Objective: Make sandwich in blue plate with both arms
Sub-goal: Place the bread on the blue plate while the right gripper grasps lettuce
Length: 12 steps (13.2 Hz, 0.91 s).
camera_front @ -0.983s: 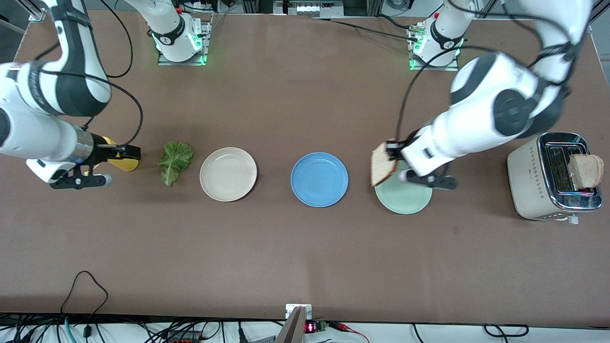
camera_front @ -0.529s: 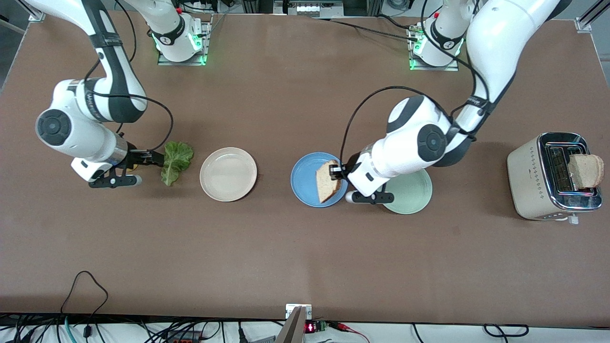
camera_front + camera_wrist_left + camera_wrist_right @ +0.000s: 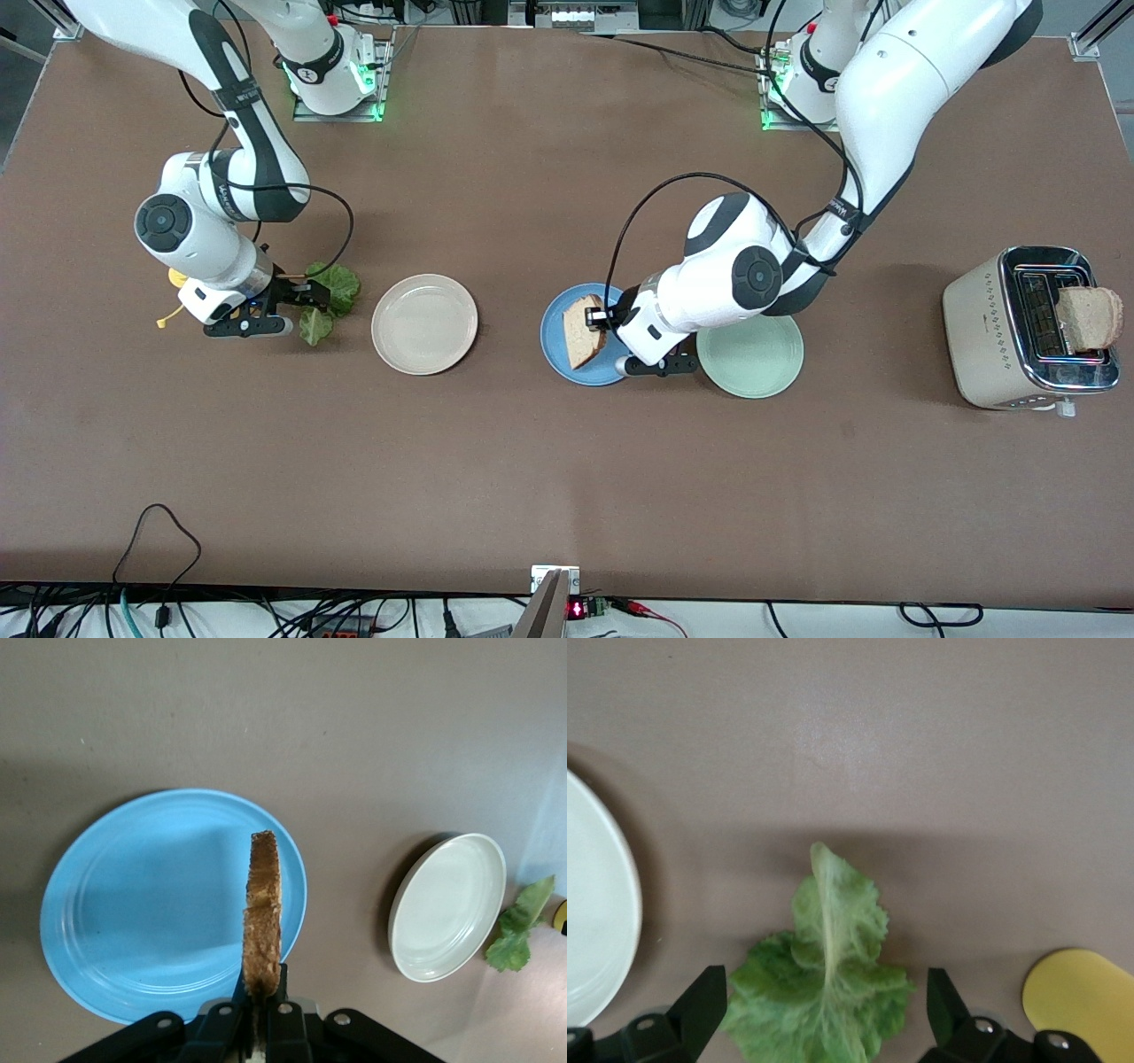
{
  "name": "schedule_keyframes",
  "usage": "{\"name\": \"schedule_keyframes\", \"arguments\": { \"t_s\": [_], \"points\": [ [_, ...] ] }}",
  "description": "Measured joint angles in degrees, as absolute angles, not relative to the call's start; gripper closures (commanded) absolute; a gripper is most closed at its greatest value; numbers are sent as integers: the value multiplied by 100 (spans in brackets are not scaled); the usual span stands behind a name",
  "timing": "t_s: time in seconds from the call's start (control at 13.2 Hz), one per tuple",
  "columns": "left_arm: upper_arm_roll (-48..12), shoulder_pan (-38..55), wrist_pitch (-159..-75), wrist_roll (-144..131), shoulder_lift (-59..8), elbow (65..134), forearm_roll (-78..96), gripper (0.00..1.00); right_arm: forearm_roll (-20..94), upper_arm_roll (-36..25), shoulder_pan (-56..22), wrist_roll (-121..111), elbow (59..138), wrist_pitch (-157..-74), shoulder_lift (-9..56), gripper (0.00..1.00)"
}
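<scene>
Desk (image 3: 567,496): brown, bare along the edge nearest the front camera; my two bases stand on the opposite long edge.

Toaster (image 3: 1028,328): cream with a chrome top, by the short edge at my left arm's end. One bread slice (image 3: 1090,319) stands up out of its slot.

Plates: three in a row across the middle of the desk. Pale green plate (image 3: 762,363) toward my left arm's end, blue plate (image 3: 558,341) in the middle, cream-white plate (image 3: 424,323) toward my right arm's end. All three rest flat; green and blue sit near each other without touching.

Held bread slice (image 3: 582,331): tan, brown crust, gripped on edge and tilted over the blue plate. In the left wrist view its crust (image 3: 263,912) runs out from between my fingers above the plate's surface (image 3: 151,904). I cannot tell whether its low corner touches the plate.

Lettuce leaf (image 3: 332,292): ruffled green, lying on the desk beside the cream-white plate, toward my right arm's end.

Left pincer (image 3: 596,317): clamped tight on the held bread slice, over the blue plate.

Right pincer (image 3: 301,297): spread wide, one finger on each side of the leaf (image 3: 824,992), low over it, gripping nothing.

Yellow thing (image 3: 177,277): thick, rounded, on the desk just beside my right wrist, near the short edge at that end.
</scene>
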<state>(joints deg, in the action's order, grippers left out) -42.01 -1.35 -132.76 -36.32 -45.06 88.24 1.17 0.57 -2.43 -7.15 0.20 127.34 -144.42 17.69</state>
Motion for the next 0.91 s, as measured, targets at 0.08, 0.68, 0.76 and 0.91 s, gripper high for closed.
{"name": "schedule_keyframes", "arguments": {
  "t_s": [0.08, 0.68, 0.76, 0.91],
  "points": [
    [-4202, -122, -13288, -3632, -4519, 8874, 117, 98, 57, -243, -715, 22, 12737, -14560, 1881, 0],
    [-4199, -131, -13740, -3638, -4534, 9256, 118, 0, 57, -252, -709, 30, 12735, -15002, 2359, 60],
    [-4196, -147, -13741, -3640, -4534, 9287, 118, 0, 57, -252, -710, 30, 12735, -15002, 2364, 70],
    [-4184, -210, -13741, -3640, -4534, 9352, 118, 0, 57, -251, -712, 30, 12735, -15002, 2367, 84]
  ]
}}
